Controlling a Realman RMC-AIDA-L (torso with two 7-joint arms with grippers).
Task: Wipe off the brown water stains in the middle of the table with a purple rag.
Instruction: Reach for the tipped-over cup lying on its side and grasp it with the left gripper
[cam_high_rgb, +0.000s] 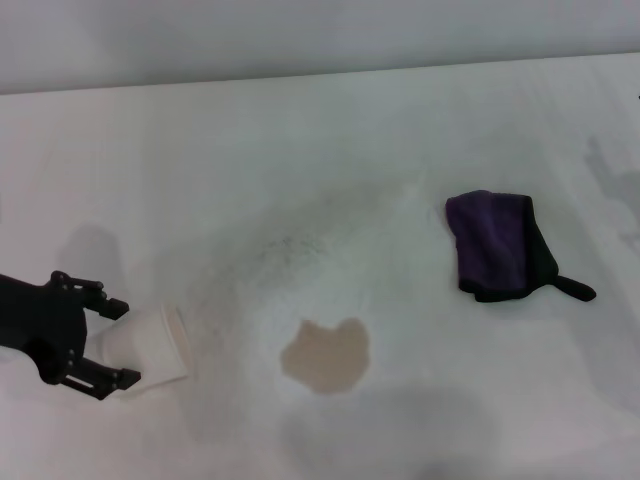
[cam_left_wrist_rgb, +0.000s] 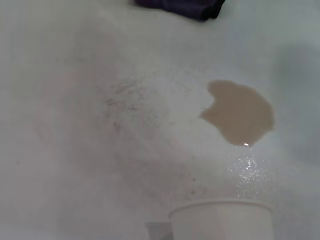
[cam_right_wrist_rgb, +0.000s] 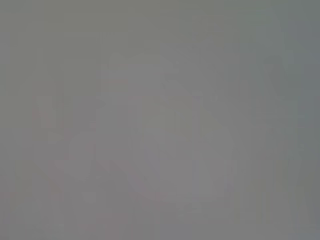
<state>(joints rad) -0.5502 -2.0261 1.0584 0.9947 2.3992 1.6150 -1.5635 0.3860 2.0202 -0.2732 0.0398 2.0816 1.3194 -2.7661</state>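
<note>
The small dark purple folded rag (cam_high_rgb: 497, 246) lies on the right part of the white matte tabletop (cam_high_rgb: 320, 150), its short black tab pointing right, away from the tan-brown puddle (cam_high_rgb: 326, 355). The left hand (cam_high_rgb: 122, 340) has its fingers apart around a tipped white paper cup (cam_high_rgb: 152, 347).

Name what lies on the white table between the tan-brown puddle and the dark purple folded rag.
Nothing: in the head view, only bare table separates the puddle from the rag.

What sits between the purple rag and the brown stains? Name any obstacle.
Nothing visible. The purple rag lies right of the brown water stains, with bare table between them. The paper cup, at the left gripper, lies on the stains' opposite side.
</note>
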